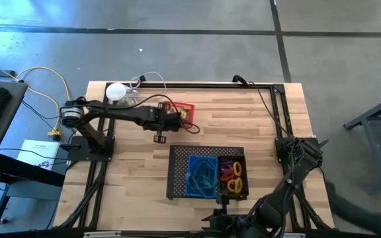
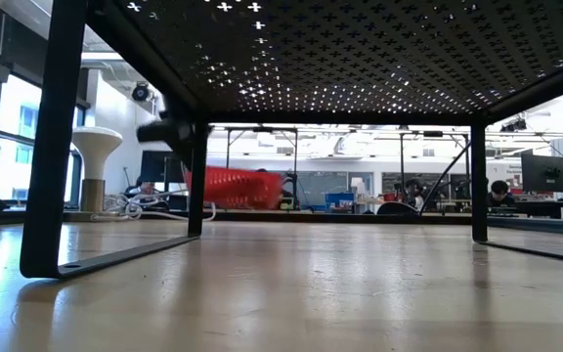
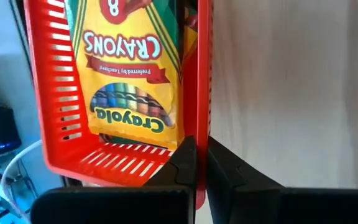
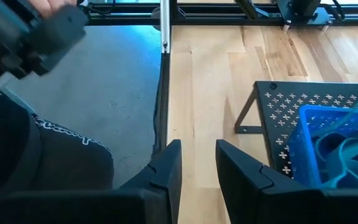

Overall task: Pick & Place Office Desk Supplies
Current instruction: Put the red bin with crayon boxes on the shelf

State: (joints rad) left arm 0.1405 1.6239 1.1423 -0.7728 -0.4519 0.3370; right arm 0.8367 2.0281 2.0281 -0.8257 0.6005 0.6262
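Wooden tabletop (image 1: 137, 152) carries a raised black perforated tray (image 1: 177, 173) toward the near edge, with a white disc (image 1: 116, 92) and its clear cable at the far left corner.

Left gripper (image 1: 170, 119) is at the far middle of the table, at the red basket (image 1: 182, 112). In the left wrist view its fingers (image 3: 185, 163) are pinched together on the basket's side wall (image 3: 201, 93), close to one corner; the jaws stand narrow with only the thin plastic between them. A yellow crayon box (image 3: 129, 68) lies inside the basket. From the low view, whether the basket rests on the wood or is raised cannot be determined.

Right gripper (image 4: 197, 168) waits near the table's front right, jaws a little apart, holding nothing.

A blue basket (image 1: 202, 176) and a black basket (image 1: 233, 177) holding coloured rubber-band loops (image 1: 232, 170) sit on the tray.

Assessment: the basket is light, slotted plastic, stiff enough to carry by one wall but liable to flex and tilt about so narrow a grip. The card box is loose and could slide toward the low end. A hold nearer mid-wall would balance better.
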